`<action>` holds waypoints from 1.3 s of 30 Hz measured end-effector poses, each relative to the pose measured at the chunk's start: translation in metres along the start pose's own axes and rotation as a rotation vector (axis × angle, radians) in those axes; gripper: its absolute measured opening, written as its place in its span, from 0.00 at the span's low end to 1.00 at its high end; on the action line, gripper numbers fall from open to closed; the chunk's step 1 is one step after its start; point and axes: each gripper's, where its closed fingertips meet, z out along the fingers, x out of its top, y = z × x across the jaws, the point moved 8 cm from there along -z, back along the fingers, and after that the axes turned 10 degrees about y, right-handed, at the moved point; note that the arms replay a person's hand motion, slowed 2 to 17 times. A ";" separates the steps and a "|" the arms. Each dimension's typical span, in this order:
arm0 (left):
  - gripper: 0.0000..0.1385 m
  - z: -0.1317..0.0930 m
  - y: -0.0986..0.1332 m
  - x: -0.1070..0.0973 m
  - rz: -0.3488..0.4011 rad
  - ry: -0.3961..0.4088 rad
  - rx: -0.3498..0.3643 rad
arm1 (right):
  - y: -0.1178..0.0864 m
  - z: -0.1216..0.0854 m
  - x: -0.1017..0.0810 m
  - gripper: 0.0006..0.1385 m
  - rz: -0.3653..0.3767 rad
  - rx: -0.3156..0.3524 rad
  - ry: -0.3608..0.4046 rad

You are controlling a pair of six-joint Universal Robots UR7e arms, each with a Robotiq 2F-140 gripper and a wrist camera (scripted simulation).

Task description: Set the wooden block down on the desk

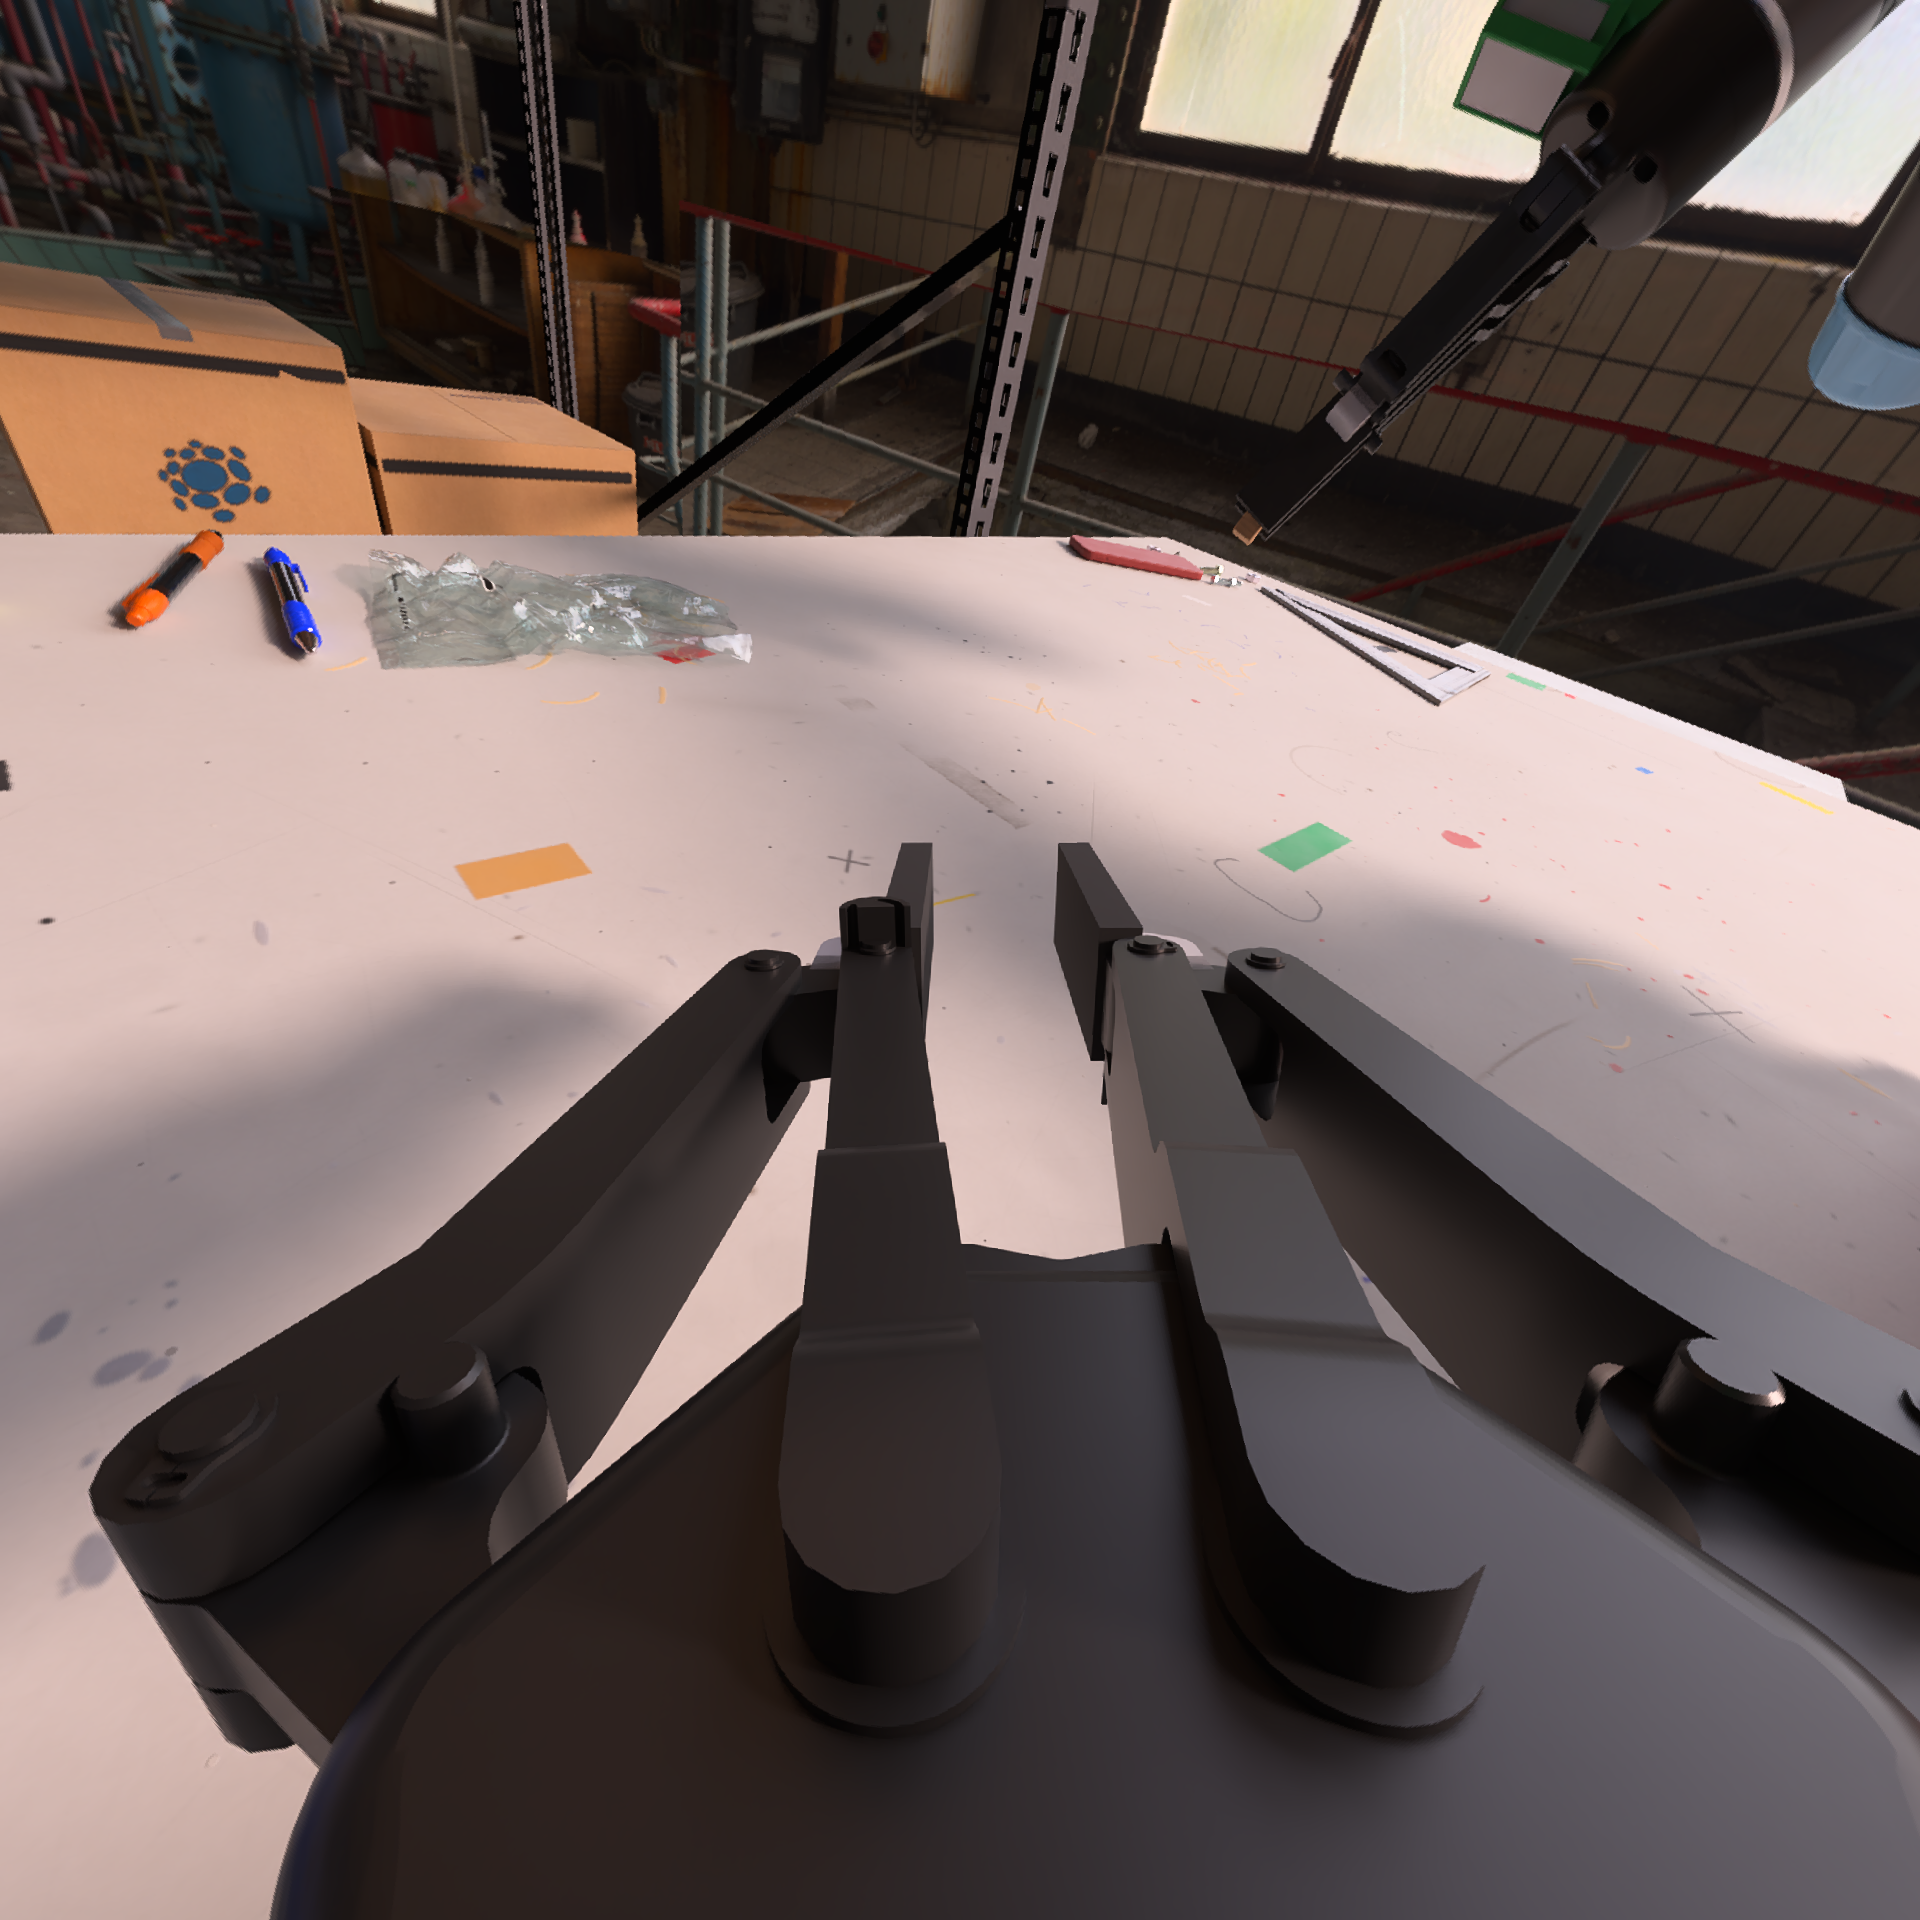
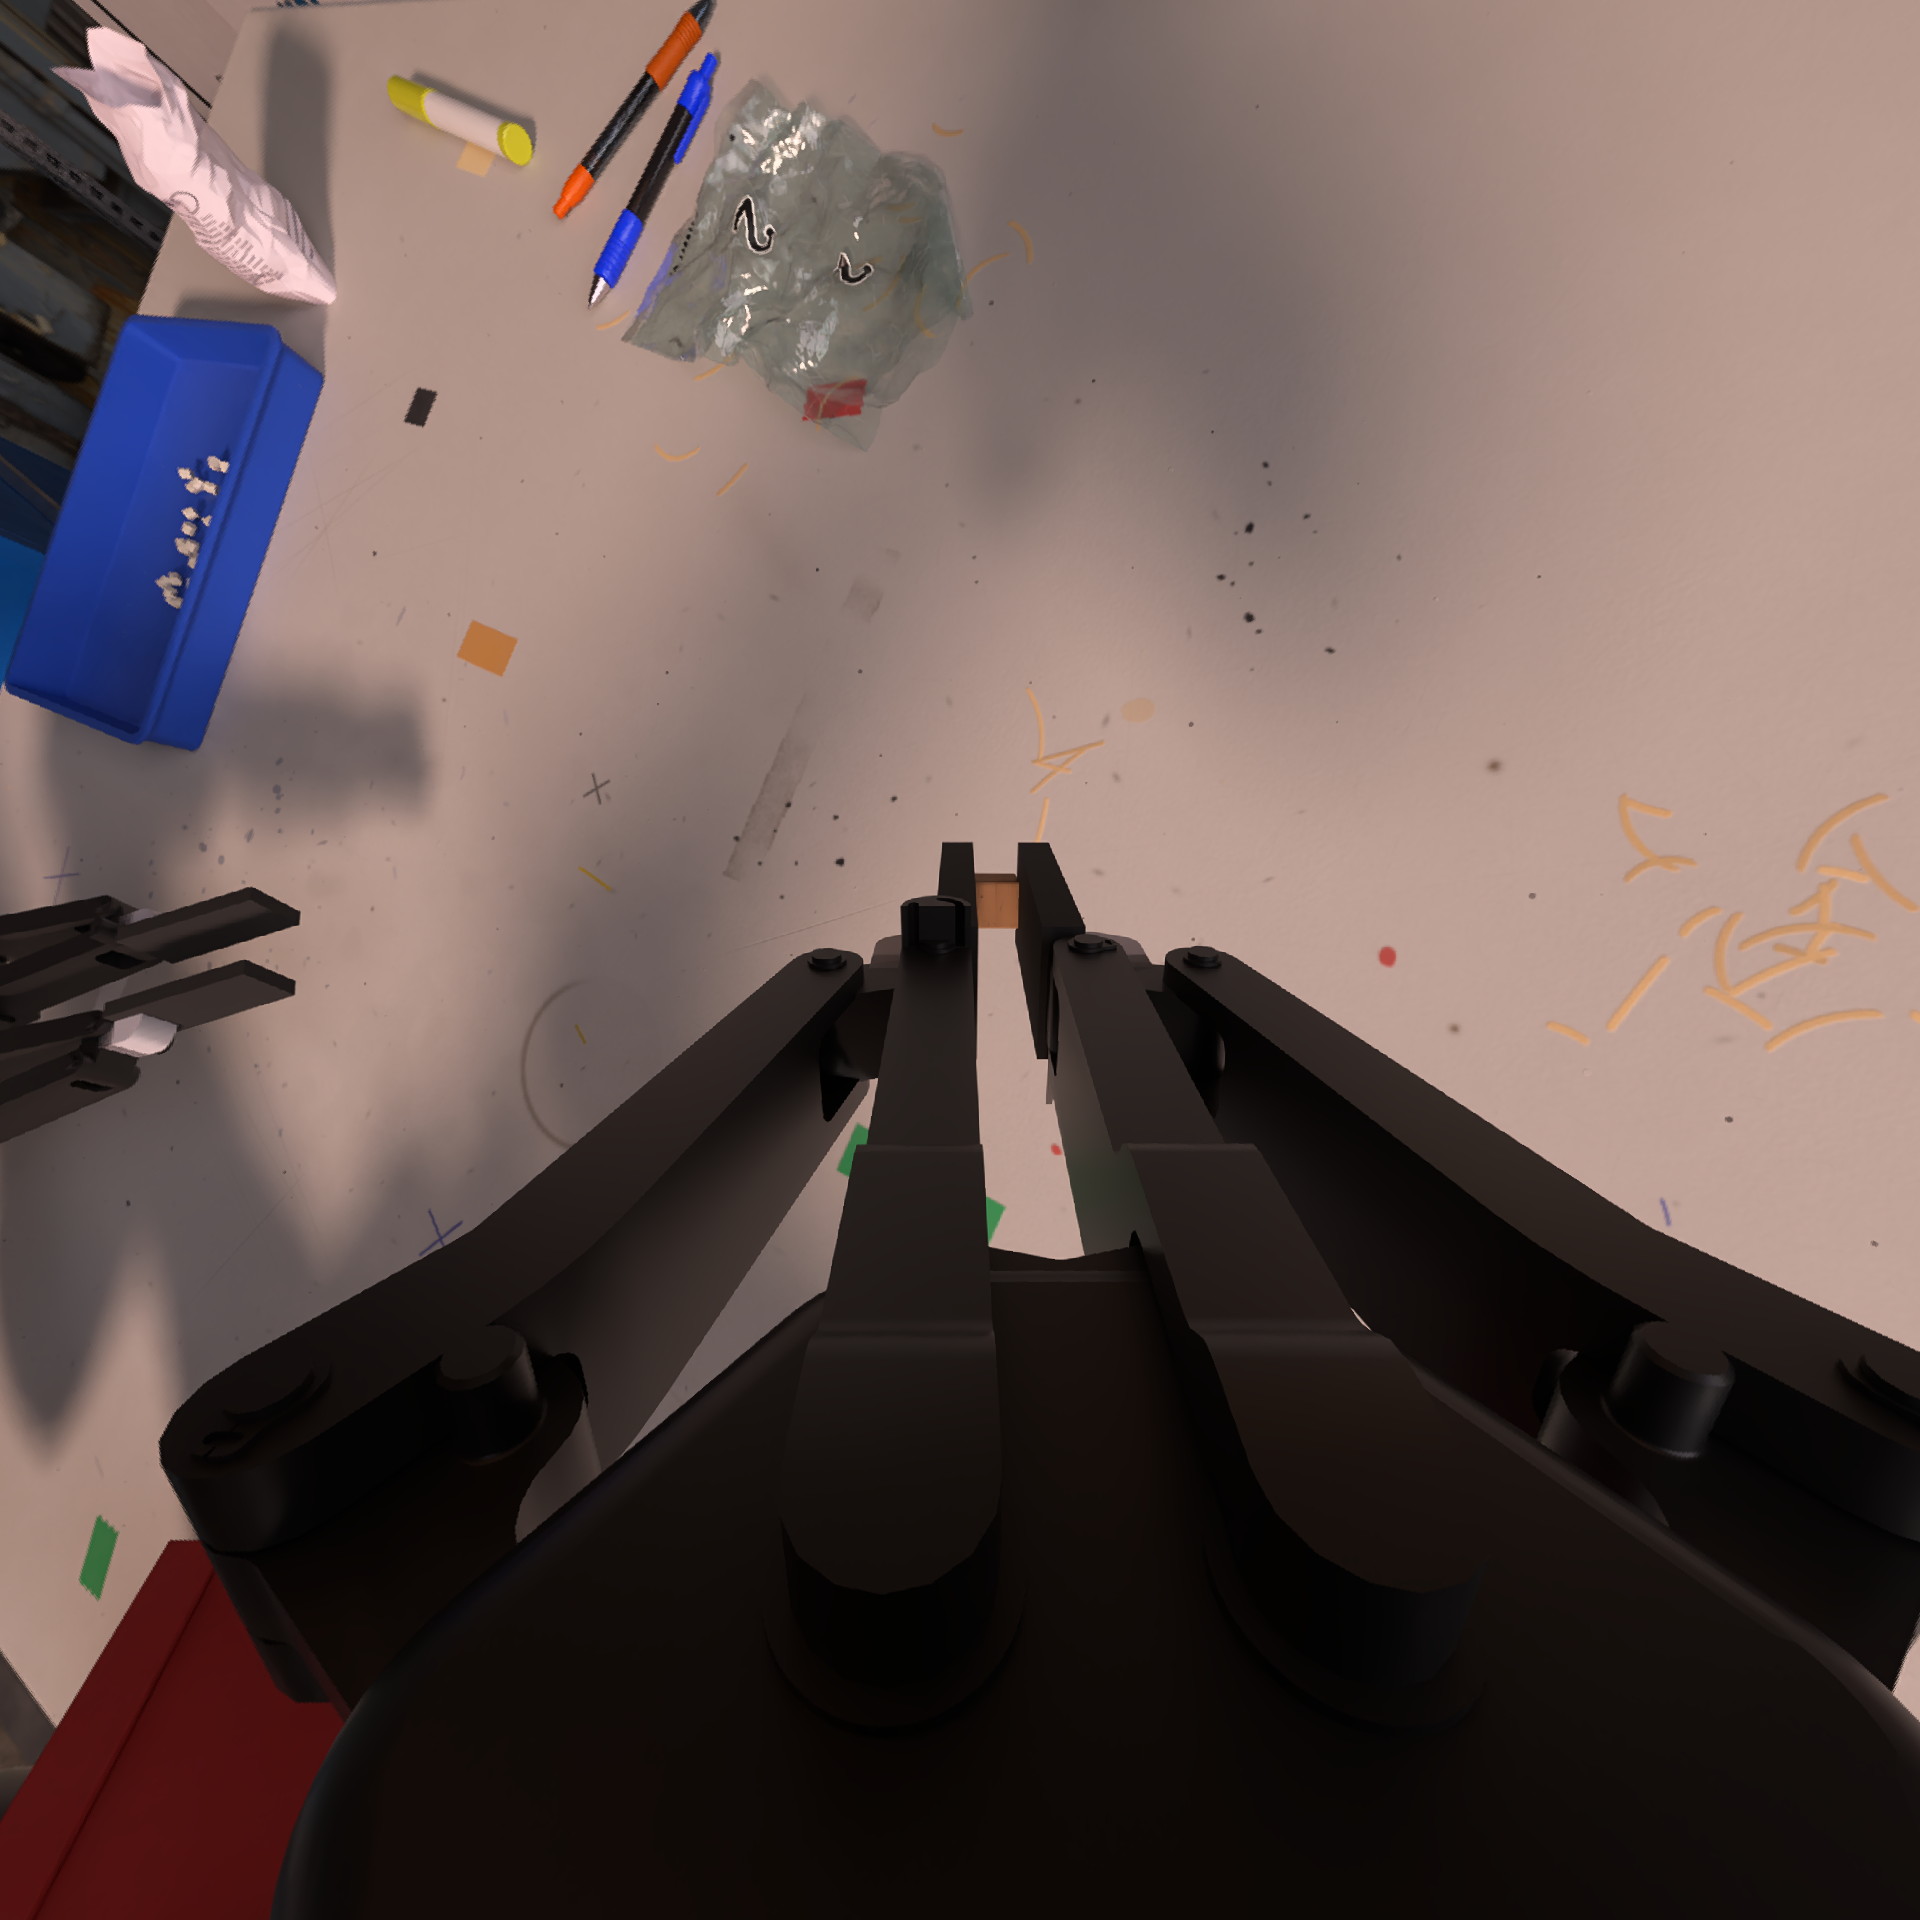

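Observation:
A small wooden block (image 2: 997, 900) sits clamped between the fingertips of my right gripper (image 2: 995, 883), which is shut on it and holds it well above the desk (image 2: 1351, 416), pointing down. In the left wrist view the right gripper (image 1: 1262, 525) hangs high at the upper right with the block (image 1: 1246, 531) at its tip. My left gripper (image 1: 992, 883) is open and empty, low over the desk (image 1: 935, 675). It also shows at the left edge of the right wrist view (image 2: 281, 951).
An orange pen (image 2: 631, 109), a blue pen (image 2: 657, 177) and a crumpled plastic bag (image 2: 810, 260) lie on the far side. A blue bin (image 2: 156, 530), a glue stick (image 2: 462, 120), crumpled paper (image 2: 208, 177). Cardboard boxes (image 1: 208, 416), a red flat object (image 1: 1132, 556), a set square (image 1: 1371, 644).

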 end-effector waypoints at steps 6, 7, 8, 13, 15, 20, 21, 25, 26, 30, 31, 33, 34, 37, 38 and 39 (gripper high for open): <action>0.23 0.000 -0.002 -0.001 0.009 -0.008 0.014 | 0.004 0.006 -0.002 0.08 -0.001 -0.002 -0.018; 0.23 0.000 -0.002 -0.001 0.011 -0.009 0.017 | 0.004 0.007 -0.003 0.08 -0.002 -0.003 -0.021; 0.23 0.000 -0.002 -0.001 0.013 -0.009 0.019 | 0.005 0.008 -0.003 0.08 -0.003 -0.004 -0.023; 0.23 0.000 -0.002 -0.001 0.024 -0.011 0.026 | 0.008 0.012 -0.004 0.08 -0.007 -0.011 -0.035; 0.23 0.000 -0.002 -0.001 0.027 -0.012 0.026 | 0.008 0.013 -0.005 0.08 -0.007 -0.011 -0.037; 0.23 0.000 -0.001 -0.001 0.033 -0.015 0.027 | 0.010 0.016 -0.006 0.08 -0.006 -0.006 -0.040; 0.23 0.000 -0.001 -0.001 0.034 -0.016 0.027 | 0.011 0.017 -0.006 0.08 -0.005 -0.005 -0.040; 0.23 0.001 -0.001 -0.001 0.037 -0.019 0.026 | 0.012 0.019 -0.007 0.08 -0.002 0.000 -0.040; 0.23 0.001 0.000 -0.001 0.039 -0.019 0.026 | 0.013 0.019 -0.007 0.08 -0.002 0.001 -0.041; 0.23 0.001 0.000 -0.001 0.044 -0.021 0.025 | 0.015 0.020 -0.007 0.08 0.001 0.001 -0.042; 0.23 0.001 0.001 -0.001 0.045 -0.022 0.025 | 0.015 0.020 -0.008 0.08 0.001 0.001 -0.042; 0.23 0.002 0.001 -0.001 0.049 -0.023 0.025 | 0.016 0.021 -0.008 0.08 0.003 0.001 -0.043; 0.23 0.002 0.001 -0.001 0.051 -0.024 0.025 | 0.017 0.021 -0.008 0.08 0.003 0.001 -0.043; 0.23 0.002 0.002 -0.001 0.057 -0.027 0.025 | 0.018 0.022 -0.008 0.08 0.006 0.001 -0.044; 0.23 0.002 0.002 -0.001 0.059 -0.028 0.026 | 0.018 0.022 -0.008 0.08 0.008 0.001 -0.044; 0.23 0.002 0.002 -0.001 0.061 -0.029 0.026 | 0.019 0.022 -0.008 0.08 0.009 0.002 -0.044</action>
